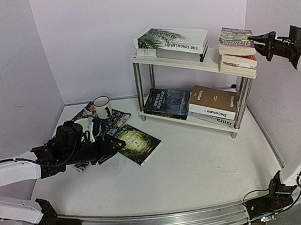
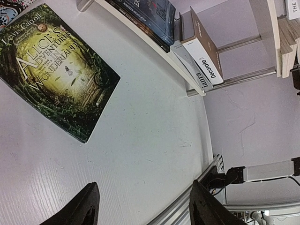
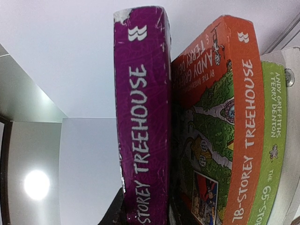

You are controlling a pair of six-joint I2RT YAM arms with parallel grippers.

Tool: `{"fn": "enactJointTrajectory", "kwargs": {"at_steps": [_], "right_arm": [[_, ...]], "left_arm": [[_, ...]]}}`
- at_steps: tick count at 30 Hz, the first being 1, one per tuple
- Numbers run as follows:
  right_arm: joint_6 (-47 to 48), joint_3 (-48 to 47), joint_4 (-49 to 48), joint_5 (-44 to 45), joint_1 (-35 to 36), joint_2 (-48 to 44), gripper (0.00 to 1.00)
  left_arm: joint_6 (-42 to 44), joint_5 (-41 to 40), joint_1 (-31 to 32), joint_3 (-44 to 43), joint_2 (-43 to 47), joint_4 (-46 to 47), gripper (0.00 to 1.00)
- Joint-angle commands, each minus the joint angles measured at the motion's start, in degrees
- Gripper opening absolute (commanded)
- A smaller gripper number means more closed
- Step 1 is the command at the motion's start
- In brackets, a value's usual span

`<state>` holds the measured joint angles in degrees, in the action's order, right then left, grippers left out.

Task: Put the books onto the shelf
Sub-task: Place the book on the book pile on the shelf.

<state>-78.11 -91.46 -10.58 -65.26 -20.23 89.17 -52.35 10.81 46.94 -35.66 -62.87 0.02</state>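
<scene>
The white table (image 1: 202,166) was boxed in by pale walls on three sides, with a metal rail along its near edge. Its front and middle lay bare, giving both arms free floor there.

The two-tier shelf with white boards and shiny tube legs (image 1: 139,92) stood at the back right, its right end close to the wall. The gap between its tiers was low. The top board held a large white book with a palm-leaf cover (image 1: 171,37) lying flat at the left and a short stack at the right end. The lower board held a dark blue book (image 1: 167,102) beside a brown book (image 1: 214,99) (image 2: 206,47) resting on paler ones.

A dark green, forest-printed Alice book (image 1: 138,143) (image 2: 51,70) lay flat on the table, well clear of the shelf, one corner near a patterned black-red placemat (image 1: 119,116) carrying a white mug (image 1: 102,106).

The left gripper (image 1: 116,146) (image 2: 145,208) hovered low just beside the Alice book, jaws spread wide and empty. The right gripper (image 1: 256,39) met the stack's top. Its fingers (image 3: 117,213) were mostly hidden, but seemed clamped on the magenta paperback book (image 1: 235,36) (image 3: 140,117), which sat above an orange book (image 3: 220,122) and a lime green book (image 3: 274,140).
</scene>
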Motion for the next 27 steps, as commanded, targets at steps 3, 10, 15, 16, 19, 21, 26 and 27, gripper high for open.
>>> {"fn": "enactJointTrajectory", "kwargs": {"at_steps": [3,10,15,16,19,21,26,27], "right_arm": [[2.59,-0.15,-5.8,-3.39,-0.33,-1.8,0.0],[3.84,0.26,-5.44,-3.15,-0.32,-1.81,0.23],[4.08,-1.35,-5.08,-2.75,-0.31,-0.8,0.42],[4.29,-1.46,-4.96,-2.56,-0.33,-0.71,0.5],[5.25,-1.43,-4.23,-1.77,-0.29,-0.58,0.63],[5.99,-1.45,-3.56,-1.45,-0.31,-0.57,0.65],[7.95,-1.82,-0.86,-0.76,-0.27,-0.8,0.64],[8.72,-2.28,0.39,-0.49,-0.32,-0.84,0.64]], "left_arm": [[0.92,0.47,-0.09,-2.39,-0.72,1.5,0.67],[1.22,0.88,-0.09,-2.74,-1.53,1.56,0.67],[1.26,0.88,-0.09,-2.66,-1.47,1.6,0.67],[1.27,0.88,-0.09,-2.63,-1.49,1.63,0.67],[1.25,0.82,-0.08,-2.38,-1.4,1.65,0.67],[1.24,0.79,-0.09,-2.23,-1.26,1.65,0.67],[1.34,0.79,-0.08,-2.05,-1.0,1.65,0.67],[1.33,0.79,-0.07,-2.03,-0.87,1.65,0.67]]}}
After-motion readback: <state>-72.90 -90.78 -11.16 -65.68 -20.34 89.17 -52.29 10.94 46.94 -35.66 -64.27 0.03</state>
